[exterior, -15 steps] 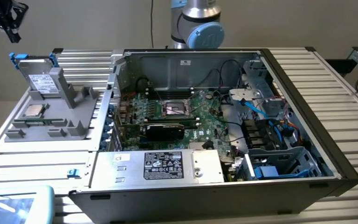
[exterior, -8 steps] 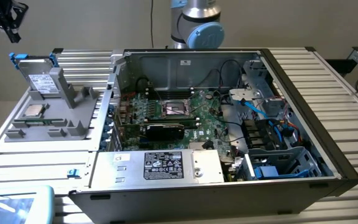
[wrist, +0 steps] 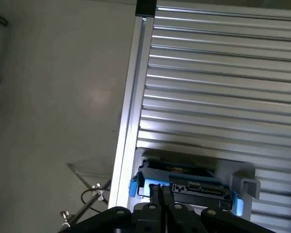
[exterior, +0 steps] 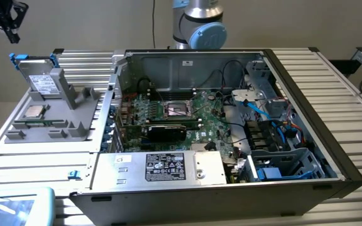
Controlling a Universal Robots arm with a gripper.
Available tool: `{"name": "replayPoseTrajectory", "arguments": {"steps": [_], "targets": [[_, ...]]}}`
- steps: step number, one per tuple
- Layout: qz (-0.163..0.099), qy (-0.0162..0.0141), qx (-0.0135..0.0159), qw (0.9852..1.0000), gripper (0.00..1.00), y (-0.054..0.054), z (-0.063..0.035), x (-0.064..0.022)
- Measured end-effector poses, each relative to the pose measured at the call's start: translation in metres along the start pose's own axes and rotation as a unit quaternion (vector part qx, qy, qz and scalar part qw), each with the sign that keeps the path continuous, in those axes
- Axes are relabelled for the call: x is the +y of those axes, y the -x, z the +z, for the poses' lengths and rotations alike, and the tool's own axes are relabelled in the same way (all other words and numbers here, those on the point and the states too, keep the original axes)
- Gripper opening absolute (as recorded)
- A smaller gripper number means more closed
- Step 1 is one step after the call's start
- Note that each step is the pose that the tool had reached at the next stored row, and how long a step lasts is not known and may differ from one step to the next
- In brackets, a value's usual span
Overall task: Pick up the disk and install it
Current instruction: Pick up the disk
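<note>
The table (exterior: 332, 80) is a bed of ribbed aluminium slats, pale and shiny; the open computer case (exterior: 168, 66) sits in the middle of it with its side off; behind the case are a plain beige wall (exterior: 93, 23) and the foot of the arm (exterior: 200, 28); past the table's edge, in the wrist view, lies a dull grey floor (wrist: 53, 97). To the exterior view's left of the case a grey holder (exterior: 74, 96) rests on the slats; the disk (exterior: 41, 82) stands upright in its far end, blue bracket on top and white label facing out. A small square chip (exterior: 33, 112) lies flat in the same holder, nearer than the disk. The claw (exterior: 6, 21) hangs high above the holder, well apart from the case and clear of the disk; its fingers (wrist: 155, 194) are pressed together with nothing between them. At the near edge of the case sits a silver box (exterior: 168, 167) with a black label.
</note>
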State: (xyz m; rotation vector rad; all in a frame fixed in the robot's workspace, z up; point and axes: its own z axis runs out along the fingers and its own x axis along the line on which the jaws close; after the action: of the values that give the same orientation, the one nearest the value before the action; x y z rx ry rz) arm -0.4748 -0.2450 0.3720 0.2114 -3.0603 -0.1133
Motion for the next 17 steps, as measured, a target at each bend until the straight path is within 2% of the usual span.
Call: {"name": "replayPoseTrajectory", "arguments": {"steps": [5,9,13,17], "targets": [[-0.045,-0.0030,0.0036,0.9990,0.11,0.0000,0.0000,0.0000],[-0.081,-0.0054,0.0065,0.9966,0.11,0.0000,-0.0001,0.0000],[-0.117,-0.0077,0.0092,0.9931,0.11,0.0000,-0.0001,0.0000],[-0.154,-0.0100,0.0120,0.9880,0.11,0.0000,0.0000,0.0000]]}}
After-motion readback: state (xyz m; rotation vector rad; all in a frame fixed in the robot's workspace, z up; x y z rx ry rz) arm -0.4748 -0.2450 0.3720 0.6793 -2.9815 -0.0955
